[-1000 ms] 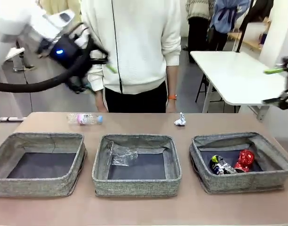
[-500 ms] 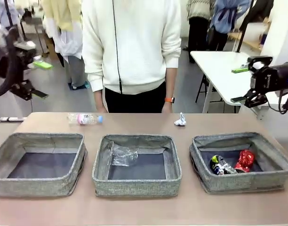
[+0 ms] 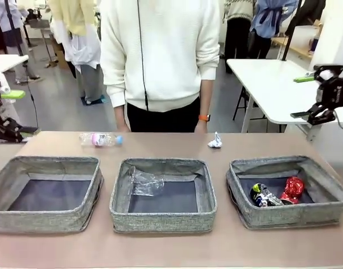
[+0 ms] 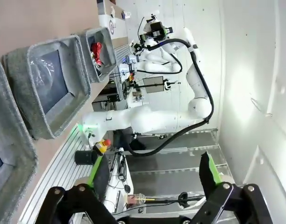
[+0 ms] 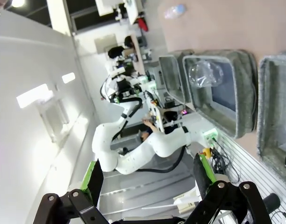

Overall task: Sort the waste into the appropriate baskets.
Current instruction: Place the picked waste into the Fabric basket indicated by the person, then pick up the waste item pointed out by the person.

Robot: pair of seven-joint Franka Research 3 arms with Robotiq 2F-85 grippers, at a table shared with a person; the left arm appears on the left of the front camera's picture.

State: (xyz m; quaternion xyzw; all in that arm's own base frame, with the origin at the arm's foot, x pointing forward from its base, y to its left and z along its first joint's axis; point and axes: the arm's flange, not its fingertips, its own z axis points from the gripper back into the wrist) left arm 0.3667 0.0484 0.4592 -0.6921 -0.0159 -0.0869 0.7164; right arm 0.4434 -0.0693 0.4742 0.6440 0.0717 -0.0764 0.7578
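Note:
My left gripper [image 3: 17, 113] hangs open and holds nothing at the far left edge, beyond the table's corner. At the far right my right gripper [image 3: 302, 97] is open too, by the near edge of the side table. A clear bottle [image 3: 100, 139] with a pink label lies at the table's far left, and a white paper wad [image 3: 214, 142] at far centre-right. Three grey baskets stand in a row: the left one [image 3: 42, 219] holds nothing, the middle one [image 3: 163, 222] holds crumpled plastic [image 3: 144, 182], and the right one [image 3: 289, 216] holds a dark can [image 3: 264, 196] and a red can [image 3: 293, 188].
A person in a white sweater [image 3: 160, 56] stands at the far side, hands down behind the table edge. A white side table [image 3: 272, 89] sits behind at the right. Bare brown tabletop [image 3: 160, 148] runs between the baskets and the far edge.
My left arm has swung from in front of the person out to the far left and lower. My right gripper came in from the right edge, then drifted slightly back.

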